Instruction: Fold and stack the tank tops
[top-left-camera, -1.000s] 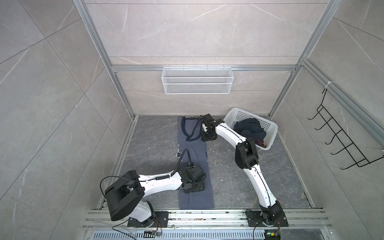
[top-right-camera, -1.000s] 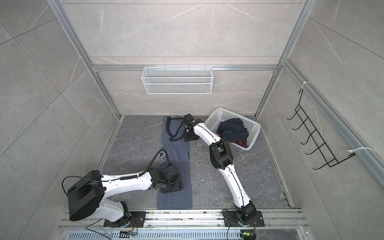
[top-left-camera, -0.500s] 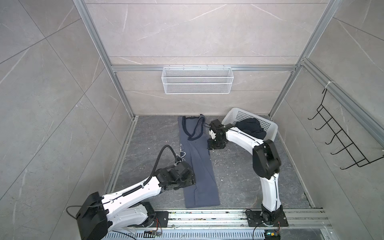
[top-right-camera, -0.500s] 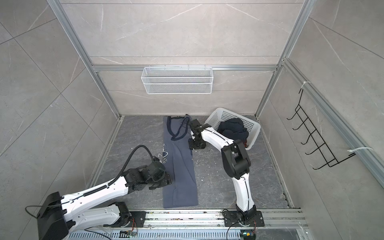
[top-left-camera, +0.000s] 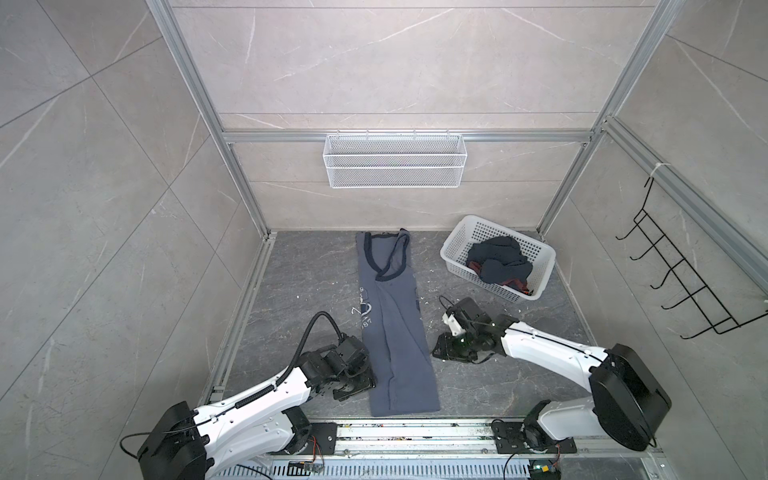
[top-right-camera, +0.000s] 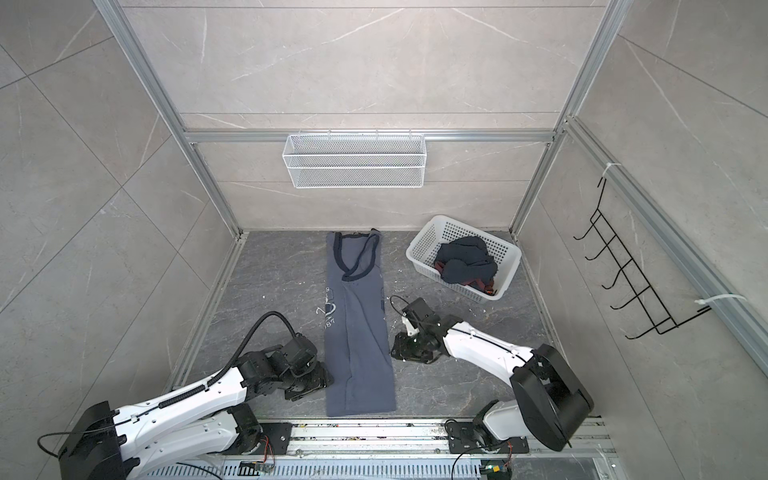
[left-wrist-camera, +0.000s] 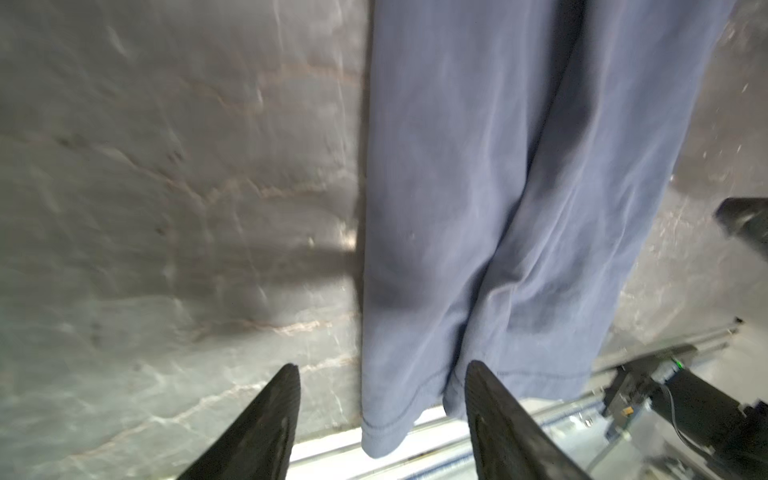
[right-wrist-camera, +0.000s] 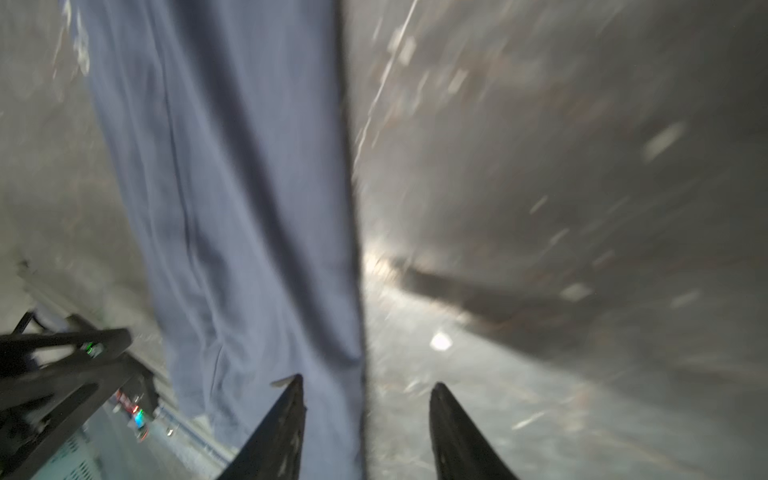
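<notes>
Slate-blue tank top (top-left-camera: 395, 332) (top-right-camera: 357, 332) lies flat on the grey bench (top-left-camera: 311, 291), folded lengthwise into a long narrow strip. Straps and neckline at the back-wall end, hem just short of the front rail (top-left-camera: 415, 432). White lettering (top-left-camera: 365, 311) shows near its left edge, about mid-length.

Dark navy tank top (top-left-camera: 496, 259) (top-right-camera: 467, 259) is crumpled in the white perforated basket (top-left-camera: 459, 237) at the bench's right rear. A bit of red shows at the near side of the heap. Not folded, not stacked.

Left pincer (top-left-camera: 368, 380) (top-right-camera: 322, 376) is low at the strip's left edge, near the hem. Left wrist view: left pincer (left-wrist-camera: 380, 370) has jaws apart with nothing clamped, and the hem corner of the blue top (left-wrist-camera: 498, 166) shows between the fingers (left-wrist-camera: 286, 399). Contact with the cloth: cannot tell.

Right pincer (top-left-camera: 438, 353) (top-right-camera: 395, 351) is low just beside the strip's right edge, a bit farther from the rail than the left one. Right wrist view is blurred: right pincer (right-wrist-camera: 365, 382) has jaws apart and holds nothing, and the blue top's (right-wrist-camera: 232, 166) edge runs between the fingers (right-wrist-camera: 291, 411).

White wire shelf (top-left-camera: 395, 162) hangs on the back wall.
</notes>
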